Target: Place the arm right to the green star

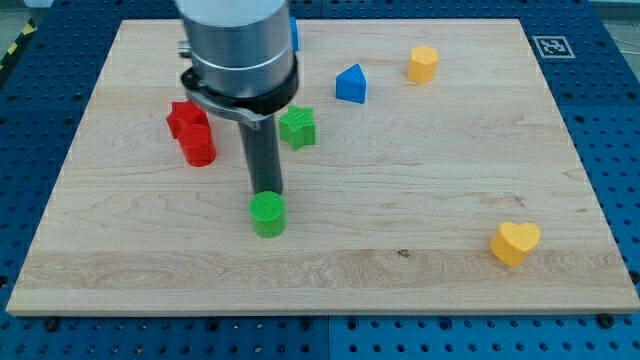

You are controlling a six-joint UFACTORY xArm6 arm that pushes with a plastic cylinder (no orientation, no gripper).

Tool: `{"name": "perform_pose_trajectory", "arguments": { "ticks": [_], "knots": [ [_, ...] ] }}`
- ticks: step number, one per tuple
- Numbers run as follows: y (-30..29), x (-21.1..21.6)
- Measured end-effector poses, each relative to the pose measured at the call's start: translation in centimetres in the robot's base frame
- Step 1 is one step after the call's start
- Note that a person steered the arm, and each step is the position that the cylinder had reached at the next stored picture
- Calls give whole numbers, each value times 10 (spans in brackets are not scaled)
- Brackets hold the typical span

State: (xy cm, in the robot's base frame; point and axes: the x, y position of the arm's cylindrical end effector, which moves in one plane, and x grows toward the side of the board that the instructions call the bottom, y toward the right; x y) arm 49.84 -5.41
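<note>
The green star [298, 127] lies on the wooden board, left of the middle, just right of the rod. My tip [265, 191] is below and a little left of the star, touching the top edge of a green round block [267, 214]. The arm's grey body hides the board above the star's left side.
Two red blocks [192, 130] lie touching each other left of the rod. A blue triangular block [351, 84] and a yellow block [423, 63] sit at the view's top right. A yellow heart [514, 242] is at the bottom right. Another blue block [295, 35] peeks from behind the arm.
</note>
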Motion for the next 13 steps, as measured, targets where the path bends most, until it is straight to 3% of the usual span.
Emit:
{"name": "perform_pose_trajectory", "arguments": {
  "ticks": [5, 10, 13],
  "knots": [
    [19, 0],
    [95, 0],
    [111, -8]
  ]
}}
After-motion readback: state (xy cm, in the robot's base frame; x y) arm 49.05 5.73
